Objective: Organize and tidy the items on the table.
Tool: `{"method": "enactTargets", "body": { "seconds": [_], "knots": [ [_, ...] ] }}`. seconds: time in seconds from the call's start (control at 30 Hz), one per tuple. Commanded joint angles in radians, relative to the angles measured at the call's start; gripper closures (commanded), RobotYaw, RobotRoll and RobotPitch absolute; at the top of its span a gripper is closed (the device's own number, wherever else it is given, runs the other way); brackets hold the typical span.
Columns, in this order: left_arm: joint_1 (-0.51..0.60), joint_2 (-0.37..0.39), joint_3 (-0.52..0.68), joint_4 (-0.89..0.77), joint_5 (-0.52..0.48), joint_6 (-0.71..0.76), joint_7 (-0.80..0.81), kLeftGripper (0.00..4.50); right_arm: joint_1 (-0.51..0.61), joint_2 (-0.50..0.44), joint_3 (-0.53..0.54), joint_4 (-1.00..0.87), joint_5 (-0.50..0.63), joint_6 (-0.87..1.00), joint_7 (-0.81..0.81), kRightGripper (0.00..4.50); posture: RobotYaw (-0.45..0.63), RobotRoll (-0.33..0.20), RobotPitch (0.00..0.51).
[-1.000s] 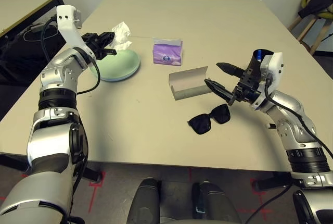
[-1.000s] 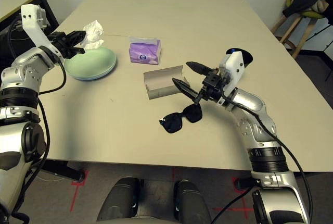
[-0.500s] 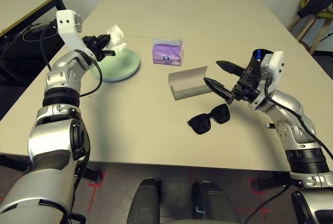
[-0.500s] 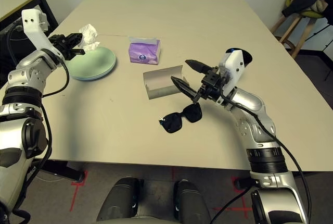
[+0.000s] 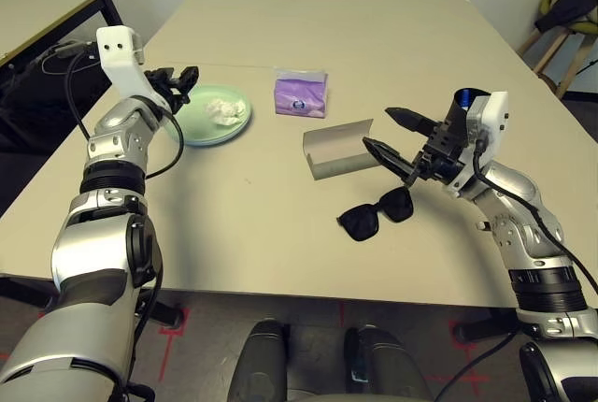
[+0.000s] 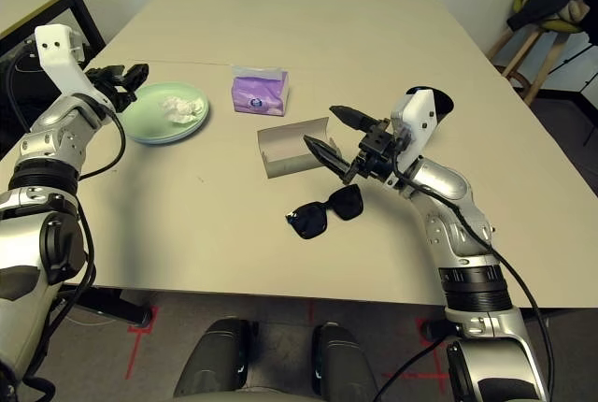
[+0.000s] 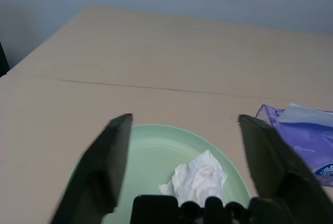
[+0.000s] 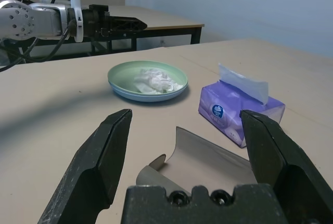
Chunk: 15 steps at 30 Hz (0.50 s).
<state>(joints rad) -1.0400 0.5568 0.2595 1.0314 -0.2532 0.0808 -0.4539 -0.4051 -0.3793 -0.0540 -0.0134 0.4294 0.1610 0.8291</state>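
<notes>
A pale green plate point(image 5: 201, 125) stacked on a pale blue one sits at the table's far left, with the crumpled white tissue point(image 5: 225, 109) lying in it. My left gripper point(image 5: 177, 78) hovers open and empty just above the plate's left rim; its wrist view looks down on the plate point(image 7: 151, 153) and tissue point(image 7: 200, 179). The purple tissue packet point(image 5: 300, 93) stands mid-table. The grey glasses case point(image 5: 338, 149) lies open, with the black sunglasses point(image 5: 376, 214) in front of it. My right gripper point(image 5: 391, 136) is open above the case's right end. Behind it is the black cup point(image 5: 470, 98).
A smaller beige table point(image 5: 47, 9) with black legs stands off to the left, close to my left arm. At the far right are a stool and a dark garment point(image 5: 570, 5). The table's point(image 5: 280, 243) near-left area is bare.
My left gripper has opened and let go of the tissue, which now lies in the green plate. The gripper drew back slightly leftward. The right arm has barely moved.
</notes>
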Motion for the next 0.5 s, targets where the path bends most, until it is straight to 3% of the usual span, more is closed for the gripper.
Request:
{"method": "enactTargets", "body": {
  "seconds": [0.03,0.3,0.5],
  "knots": [
    [0.038,-0.013,-0.006,-0.053,0.002,-0.031,-0.052,0.03,0.009,-0.003,0.003,-0.007,0.002,0.001,0.002,0.00,0.18,0.000,0.059],
    [0.284,-0.003,-0.144,-0.442,-0.049,0.104,-0.453,0.03,-0.045,-0.066,0.054,0.008,-0.096,0.094,-0.043,0.00,0.20,0.000,0.088],
    [0.409,0.002,-0.198,-0.627,-0.054,0.091,-0.579,0.03,-0.079,-0.180,0.127,-0.117,-0.128,0.288,-0.019,0.00,0.20,0.000,0.104]
  ]
}}
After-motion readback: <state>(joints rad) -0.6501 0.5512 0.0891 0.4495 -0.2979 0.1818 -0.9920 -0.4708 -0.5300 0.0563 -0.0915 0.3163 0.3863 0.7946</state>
